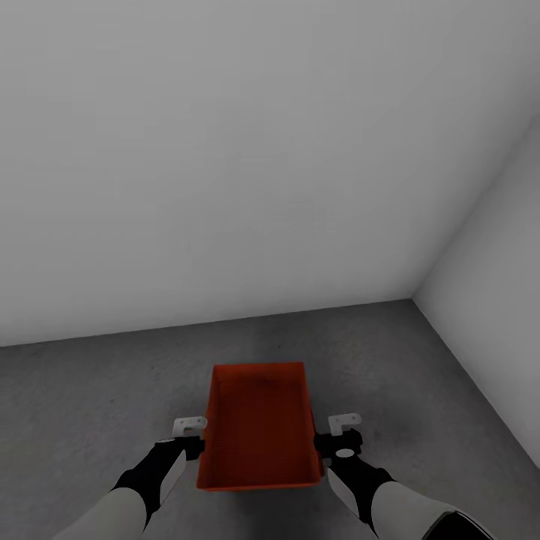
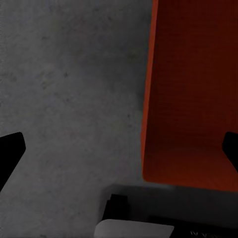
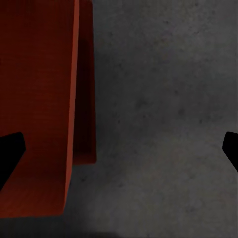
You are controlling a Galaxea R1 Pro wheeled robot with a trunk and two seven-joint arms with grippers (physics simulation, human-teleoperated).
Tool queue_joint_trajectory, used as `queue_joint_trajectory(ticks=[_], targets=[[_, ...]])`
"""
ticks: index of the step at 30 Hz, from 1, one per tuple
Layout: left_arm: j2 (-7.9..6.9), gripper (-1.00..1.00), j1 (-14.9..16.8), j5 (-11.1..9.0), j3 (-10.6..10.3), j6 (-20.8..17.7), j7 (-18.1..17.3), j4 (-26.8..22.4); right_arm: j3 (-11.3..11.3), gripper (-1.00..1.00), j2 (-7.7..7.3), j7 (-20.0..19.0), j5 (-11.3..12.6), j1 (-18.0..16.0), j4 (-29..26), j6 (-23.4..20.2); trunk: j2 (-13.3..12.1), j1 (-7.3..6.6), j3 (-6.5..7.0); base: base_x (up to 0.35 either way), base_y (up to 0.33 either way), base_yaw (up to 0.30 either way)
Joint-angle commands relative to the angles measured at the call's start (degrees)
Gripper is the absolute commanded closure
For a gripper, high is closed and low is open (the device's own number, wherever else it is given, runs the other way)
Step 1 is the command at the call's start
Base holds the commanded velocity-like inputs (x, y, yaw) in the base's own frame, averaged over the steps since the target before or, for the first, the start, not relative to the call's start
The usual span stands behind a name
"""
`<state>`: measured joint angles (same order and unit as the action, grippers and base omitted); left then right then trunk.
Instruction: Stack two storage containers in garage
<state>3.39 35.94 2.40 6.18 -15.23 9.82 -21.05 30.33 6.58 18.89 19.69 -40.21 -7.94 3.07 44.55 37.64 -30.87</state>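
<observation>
An orange-red storage container [image 1: 259,427] sits low over the dark grey concrete floor [image 1: 90,405] of the garage, long axis pointing away from me. My left gripper [image 1: 191,444] is at its left wall and my right gripper [image 1: 335,442] at its right wall. In the left wrist view the left gripper [image 2: 121,148] is open, its fingertips wide apart across the container's wall [image 2: 188,99]. The right gripper [image 3: 121,148] is open too, with the container [image 3: 34,99] at one side. A darker orange-red strip [image 3: 85,99] shows beside that wall; I cannot tell whether it is another container.
A pale grey wall [image 1: 225,150] stands ahead and another [image 1: 502,300] to the right, meeting in a corner [image 1: 412,298] beyond the container. Bare concrete spreads to the left and right of the arms.
</observation>
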Motion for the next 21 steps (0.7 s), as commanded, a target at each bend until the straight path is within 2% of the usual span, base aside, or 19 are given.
queue_joint_trajectory(ticks=[1, 21], targets=[[0.05, -1.00, 0.01, 0.24, 0.35, -0.32, 0.02, -0.12, 0.44, -1.00, 0.01, 0.18, 0.61, -0.04, 0.04, 0.27, -0.37, -0.22, 0.13, 0.000, 0.000, 0.000], [0.04, -1.00, 0.01, 0.24, 0.33, -0.24, -0.03, -0.13, 0.51, -1.00, 0.01, 0.18, 0.62, -0.04, 0.06, 0.27, -8.39, -4.61, 3.72, 0.000, 0.000, 0.000]])
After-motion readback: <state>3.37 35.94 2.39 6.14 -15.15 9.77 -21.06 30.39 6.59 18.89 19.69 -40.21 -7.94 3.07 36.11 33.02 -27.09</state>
